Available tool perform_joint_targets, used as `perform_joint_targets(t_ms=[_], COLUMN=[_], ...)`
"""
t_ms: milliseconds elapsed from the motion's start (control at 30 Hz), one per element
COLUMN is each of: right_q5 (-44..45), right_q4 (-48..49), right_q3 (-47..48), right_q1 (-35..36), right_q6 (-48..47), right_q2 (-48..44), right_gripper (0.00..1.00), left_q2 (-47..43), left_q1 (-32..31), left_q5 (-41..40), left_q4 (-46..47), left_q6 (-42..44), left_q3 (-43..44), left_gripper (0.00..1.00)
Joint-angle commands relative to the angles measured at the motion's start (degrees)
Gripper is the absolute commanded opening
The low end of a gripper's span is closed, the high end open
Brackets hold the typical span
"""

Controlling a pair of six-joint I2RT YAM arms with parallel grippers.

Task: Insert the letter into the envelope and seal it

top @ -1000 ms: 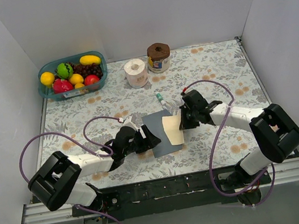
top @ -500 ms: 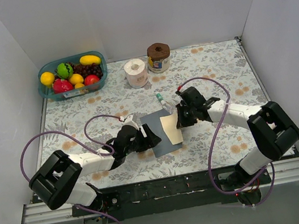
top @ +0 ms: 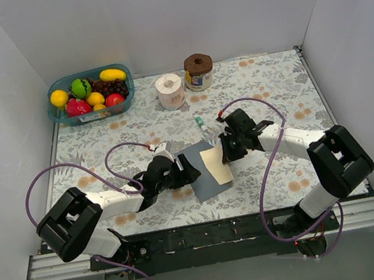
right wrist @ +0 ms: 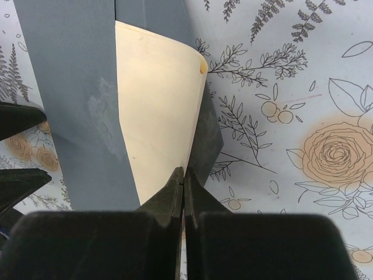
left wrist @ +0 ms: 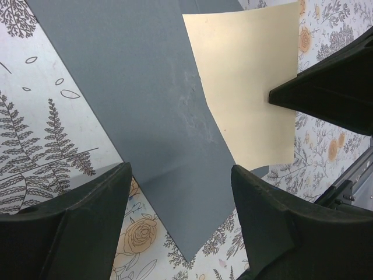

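I am wearing smooth white shells along my left arm (top: 115, 201) and right arm (top: 295, 140), chunky black housings are capping my joints, a thin purple cable (top: 42, 176) is looping off each, and matte black wedge fingers (left wrist: 81, 221) are tipping both.

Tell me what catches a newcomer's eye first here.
At the table's middle, the cream letter lies partly tucked into the dark grey envelope, its free edge pinched by the shut right gripper. The open left gripper straddles the envelope's opposite edge. In the far left corner, a teal basket of bright fruit stands out.
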Motion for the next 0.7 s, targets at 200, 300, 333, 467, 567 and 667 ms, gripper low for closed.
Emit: perform_joint_targets(t_ms=[200,300,333,467,567,667], right_q5=[-5.45,-7.82,-8.36,-9.77,-9.68,-9.77], right_q4=[0.12,1.53,2.23,3.03,3.03,3.29], right_q3=[1.50,0.80,0.71,0.18,0.27,0.18], right_q1=[-0.21,-0.21,-0.30,-0.30,-0.30,-0.30], right_q6=[-3.23,-3.58,-3.58,-3.93,-4.11,-4.03], right_q2=[-1.37,-1.89,-2.07,-2.69,-2.34,-1.37], right_gripper=[0.01,0.01,0.01,0.01,0.01,0.01], left_q2=[2.15,3.03,3.38,4.35,4.62,4.62], left_q1=[0.07,0.07,0.07,0.07,0.07,0.07], left_q5=[-2.57,-2.30,-2.13,-1.69,-1.77,-2.04], left_q4=[-5.36,-4.57,-4.39,-3.69,-3.60,-3.78], left_q6=[1.60,1.42,1.33,1.33,1.59,1.86], left_q3=[0.52,0.43,0.34,0.25,0.43,0.43], left_gripper=[0.70,0.70,0.70,0.70,0.70,0.70])
